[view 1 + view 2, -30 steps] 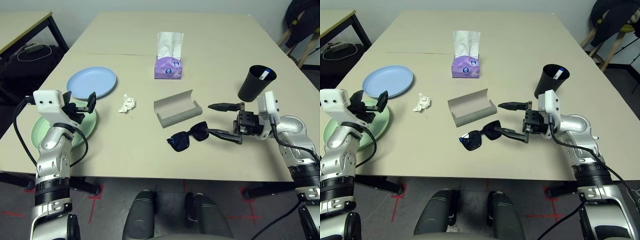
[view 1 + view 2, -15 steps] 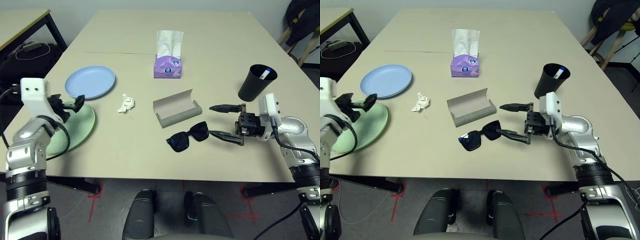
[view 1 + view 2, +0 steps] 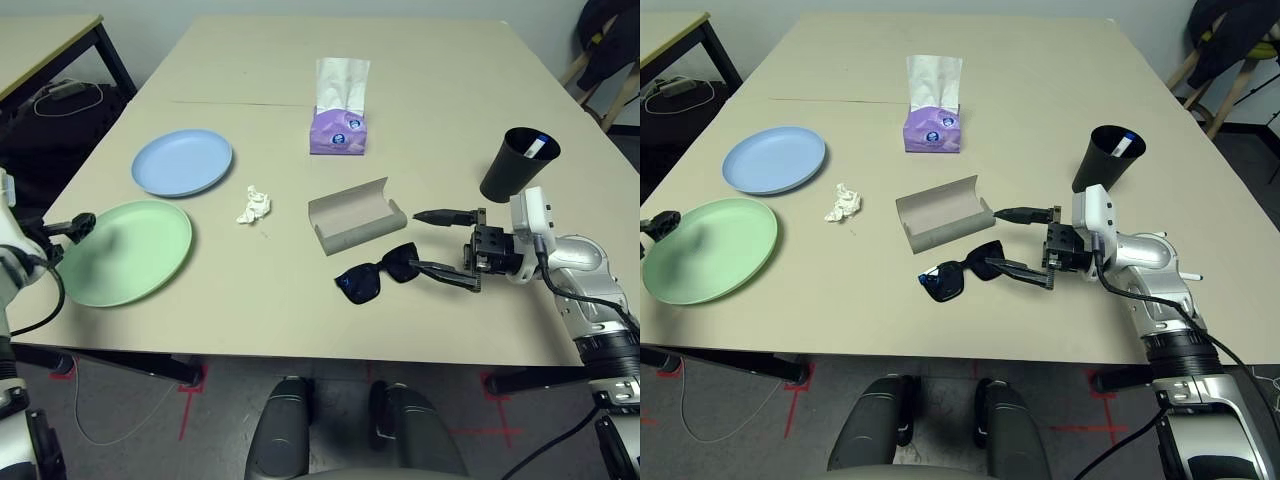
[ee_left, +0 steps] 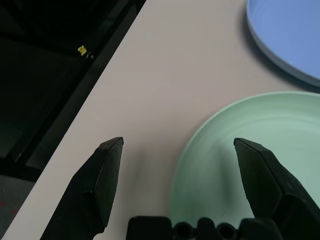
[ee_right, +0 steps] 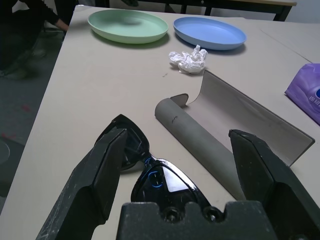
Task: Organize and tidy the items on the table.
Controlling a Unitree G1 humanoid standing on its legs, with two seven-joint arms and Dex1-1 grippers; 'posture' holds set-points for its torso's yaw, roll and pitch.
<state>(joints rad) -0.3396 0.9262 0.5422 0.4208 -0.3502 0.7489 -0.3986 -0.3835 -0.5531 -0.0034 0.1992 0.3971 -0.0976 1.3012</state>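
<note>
While the right gripper [image 3: 440,243] hovers spread wide just beside the black sunglasses [image 3: 377,274] (touching nothing), the open grey glasses case [image 3: 354,216] lies right behind them on the tabletop [image 3: 260,310]. At the tabletop's left edge, the left gripper [image 4: 182,165] gapes empty over the green plate [image 3: 125,251], with the blue plate [image 3: 182,163] just beyond.

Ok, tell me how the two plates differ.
The blue plate is smaller and lies farther up the table, near the seam; the green plate is larger and lies near the front left edge. The left gripper hangs open by the green plate's rim; nothing is at the blue plate. Both are round, pale, empty and lie flat, with a gap between them.
</note>
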